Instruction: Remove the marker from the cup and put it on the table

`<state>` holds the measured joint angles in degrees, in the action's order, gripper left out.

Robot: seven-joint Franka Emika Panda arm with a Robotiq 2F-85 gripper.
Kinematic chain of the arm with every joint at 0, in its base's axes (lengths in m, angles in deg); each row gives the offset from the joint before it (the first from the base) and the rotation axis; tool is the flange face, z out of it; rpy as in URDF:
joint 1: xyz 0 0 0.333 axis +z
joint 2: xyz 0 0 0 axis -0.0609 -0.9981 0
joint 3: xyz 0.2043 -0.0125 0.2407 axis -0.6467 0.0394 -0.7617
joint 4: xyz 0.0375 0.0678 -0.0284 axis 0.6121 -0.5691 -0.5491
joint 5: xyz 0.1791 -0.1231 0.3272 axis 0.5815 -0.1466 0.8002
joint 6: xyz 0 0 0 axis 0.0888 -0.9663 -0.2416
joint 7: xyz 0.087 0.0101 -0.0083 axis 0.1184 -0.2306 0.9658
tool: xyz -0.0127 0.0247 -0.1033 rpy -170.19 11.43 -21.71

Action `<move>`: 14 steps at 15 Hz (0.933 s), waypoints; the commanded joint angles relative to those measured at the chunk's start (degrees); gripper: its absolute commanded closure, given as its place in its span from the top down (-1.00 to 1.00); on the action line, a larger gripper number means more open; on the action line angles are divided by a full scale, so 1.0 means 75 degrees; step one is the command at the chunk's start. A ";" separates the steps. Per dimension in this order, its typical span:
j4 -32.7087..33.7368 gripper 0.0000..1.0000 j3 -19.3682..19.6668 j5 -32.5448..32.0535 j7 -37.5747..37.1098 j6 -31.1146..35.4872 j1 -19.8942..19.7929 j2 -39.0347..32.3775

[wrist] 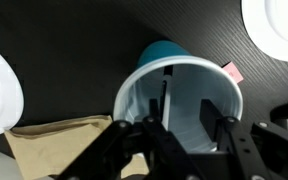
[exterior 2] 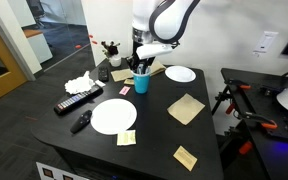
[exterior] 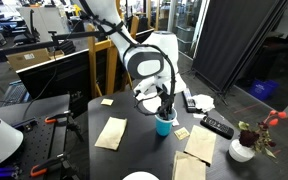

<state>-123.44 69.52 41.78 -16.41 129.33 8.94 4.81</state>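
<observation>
Black fingers of the end effector (wrist: 189,140) stand spread apart at the lower edge of the wrist view, gripping nothing. They hang just above the mouth of the cup (wrist: 170,52), one to each side of its middle. Inside the cup, the marker (wrist: 165,95) shows as a thin, mostly white stick leaning against the inner wall, its top near the rim. A dark streak beside it may be a shadow or a reflection; I cannot tell which. Nothing else seems to be in the cup.

The marker looks light, stiff and smooth, so it should lift easily but could slip or swivel between hard pads. The best hold is probably on its upper part, nearest the rim, squeezed across the thin body and then drawn straight up so it does not drag on the wall. The cup looks like light plastic and stands loose on the worktop (exterior 2: 219,140), so a knock on its rim could tip it or push it along.

In both exterior views the arm reaches down directly over the cup (exterior: 164,126) (exterior 2: 141,87). Near the cup lie a pink note (wrist: 230,72), tan paper (wrist: 54,140) and a white plate (exterior 2: 114,116). The remotes (exterior 2: 76,101) lie farther from it.
</observation>
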 commanded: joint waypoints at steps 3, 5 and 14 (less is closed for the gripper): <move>0.0174 -0.02 0.0555 -0.0106 -0.0081 0.0291 0.0490 -0.0236; 0.0184 -0.04 0.0660 -0.0104 -0.0079 0.0334 0.0592 -0.0277; 0.0099 -0.77 0.1030 -0.0214 -0.0120 0.0544 0.0994 -0.0388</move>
<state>-122.59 75.33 41.35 -16.43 131.42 14.61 2.47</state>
